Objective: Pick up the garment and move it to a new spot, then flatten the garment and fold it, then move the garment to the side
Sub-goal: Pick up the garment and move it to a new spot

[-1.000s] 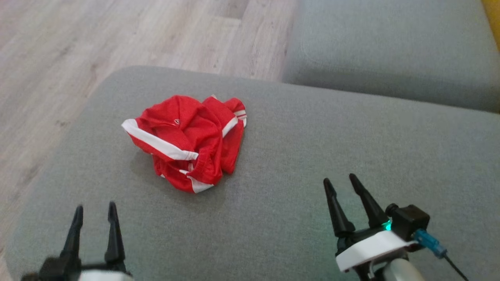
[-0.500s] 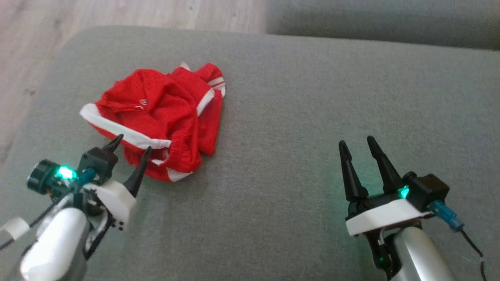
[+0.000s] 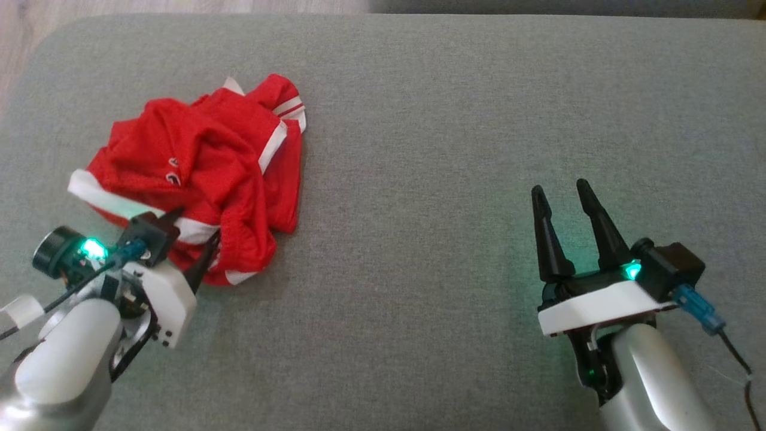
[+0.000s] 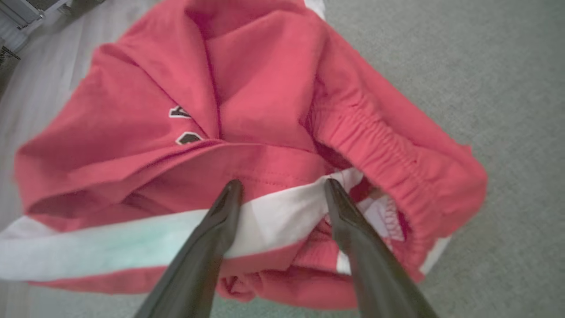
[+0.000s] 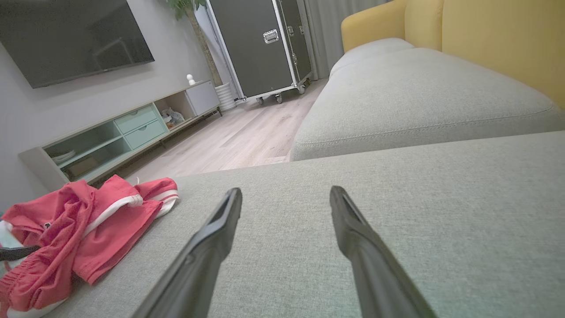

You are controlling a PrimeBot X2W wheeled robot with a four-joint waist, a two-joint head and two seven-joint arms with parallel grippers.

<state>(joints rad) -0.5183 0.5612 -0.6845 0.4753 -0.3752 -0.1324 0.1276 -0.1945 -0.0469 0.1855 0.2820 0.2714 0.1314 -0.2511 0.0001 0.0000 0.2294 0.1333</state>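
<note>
A crumpled red garment (image 3: 203, 161) with white stripes lies on the grey cushion (image 3: 431, 179), towards its left side. My left gripper (image 3: 194, 224) is open at the garment's near edge. In the left wrist view its fingertips (image 4: 231, 190) rest against the white stripe (image 4: 273, 216), with the elastic waistband (image 4: 375, 141) to the right of them. My right gripper (image 3: 559, 193) is open over bare cushion far to the right, nothing between its fingers. The garment (image 5: 66, 225) lies at the lower left of the right wrist view.
Wooden floor (image 3: 36, 18) lies past the cushion's far left corner. A second grey cushion (image 5: 419, 92) and a yellow sofa back (image 5: 485, 39) sit beyond. A TV unit (image 5: 119, 132) and a black wheeled case (image 5: 260, 44) stand across the room.
The head camera tilted down, so the whole scene shifted. My left gripper advanced until its tips reach the garment's near edge. The right gripper also moved a little, staying open.
</note>
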